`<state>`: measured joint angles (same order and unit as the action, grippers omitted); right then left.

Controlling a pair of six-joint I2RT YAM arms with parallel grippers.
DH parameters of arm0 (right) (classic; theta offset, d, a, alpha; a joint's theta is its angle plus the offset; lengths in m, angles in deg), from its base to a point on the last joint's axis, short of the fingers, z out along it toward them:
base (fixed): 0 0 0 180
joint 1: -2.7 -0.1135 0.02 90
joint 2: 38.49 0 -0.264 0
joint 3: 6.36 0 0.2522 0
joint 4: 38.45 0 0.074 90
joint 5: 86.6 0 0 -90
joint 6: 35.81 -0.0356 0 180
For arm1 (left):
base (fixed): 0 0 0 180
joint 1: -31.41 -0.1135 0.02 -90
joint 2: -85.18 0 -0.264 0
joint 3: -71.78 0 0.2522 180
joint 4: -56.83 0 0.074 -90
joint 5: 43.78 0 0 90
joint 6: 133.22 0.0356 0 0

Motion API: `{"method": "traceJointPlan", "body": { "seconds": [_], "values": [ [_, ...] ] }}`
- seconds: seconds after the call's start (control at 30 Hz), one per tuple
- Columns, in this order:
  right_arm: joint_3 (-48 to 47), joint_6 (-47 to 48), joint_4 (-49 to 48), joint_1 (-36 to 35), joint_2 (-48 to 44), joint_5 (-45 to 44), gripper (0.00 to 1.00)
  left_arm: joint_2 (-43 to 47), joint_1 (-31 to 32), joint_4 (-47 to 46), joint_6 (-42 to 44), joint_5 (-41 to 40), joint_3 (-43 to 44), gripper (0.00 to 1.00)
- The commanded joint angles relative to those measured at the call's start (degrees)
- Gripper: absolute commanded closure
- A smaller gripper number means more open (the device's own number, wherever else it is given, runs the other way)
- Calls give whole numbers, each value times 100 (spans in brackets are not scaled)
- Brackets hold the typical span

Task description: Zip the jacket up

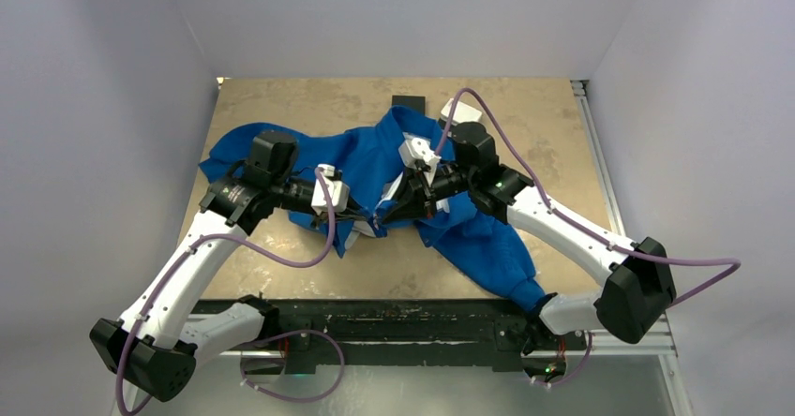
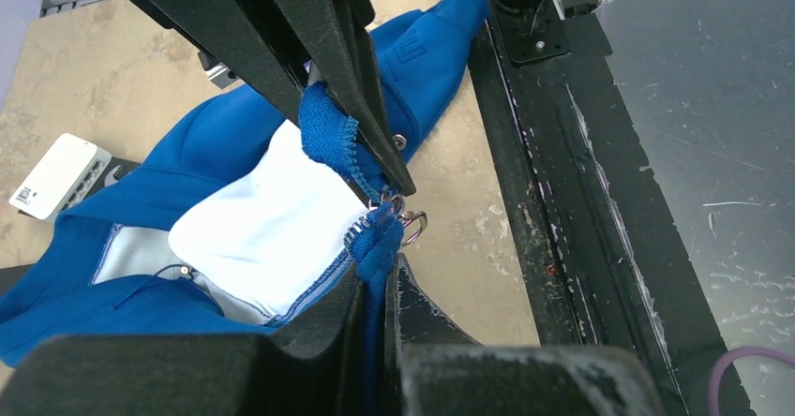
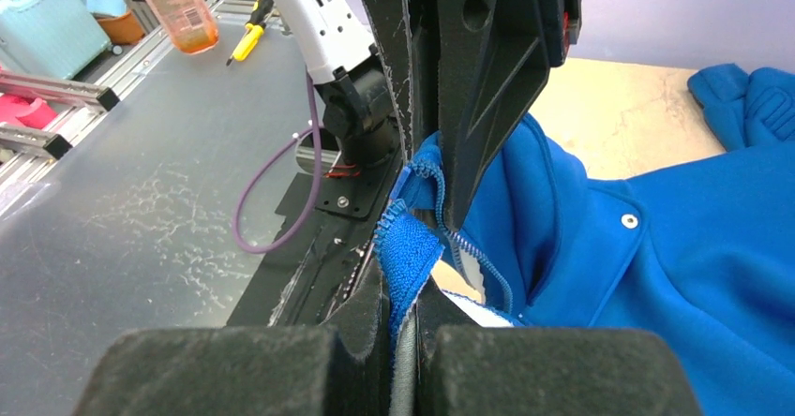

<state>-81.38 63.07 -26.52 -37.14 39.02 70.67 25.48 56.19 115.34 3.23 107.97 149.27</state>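
Observation:
The royal-blue jacket [image 1: 375, 158] lies spread on the tan table, its white lining [image 2: 262, 229] showing at the open front. My left gripper [image 1: 361, 217] and right gripper [image 1: 386, 212] meet tip to tip at the jacket's bottom hem. In the left wrist view the left gripper [image 2: 380, 271] is shut on one blue zipper edge, just below the silvery slider and pull ring [image 2: 401, 215]. The right gripper's fingers [image 2: 328, 51] come in from above, holding the other toothed edge. In the right wrist view the right gripper [image 3: 403, 289] is shut on a blue zipper-edge corner [image 3: 408, 247].
A white box [image 1: 466, 111] and a small dark block [image 1: 409, 102] sit at the table's back. The black front rail [image 1: 412, 318] runs just below the hem. Off the table stand an orange bottle [image 3: 173, 4], a teal case [image 3: 47, 22] and a yellow screwdriver [image 3: 246, 37].

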Motion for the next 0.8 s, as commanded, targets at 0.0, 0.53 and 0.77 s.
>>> {"method": "traceJointPlan", "body": {
  "seconds": [0.0,0.53,0.77],
  "values": [
    [-21,-187,-633,-20,-156,168,100,85,19,-174,-24,258,-44,100],
    [65,-265,-676,-20,-215,204,100,134,19,-426,-243,163,-79,100],
    [90,-194,-556,-24,-298,184,100,139,18,-496,-357,205,-87,100]
  ]
}}
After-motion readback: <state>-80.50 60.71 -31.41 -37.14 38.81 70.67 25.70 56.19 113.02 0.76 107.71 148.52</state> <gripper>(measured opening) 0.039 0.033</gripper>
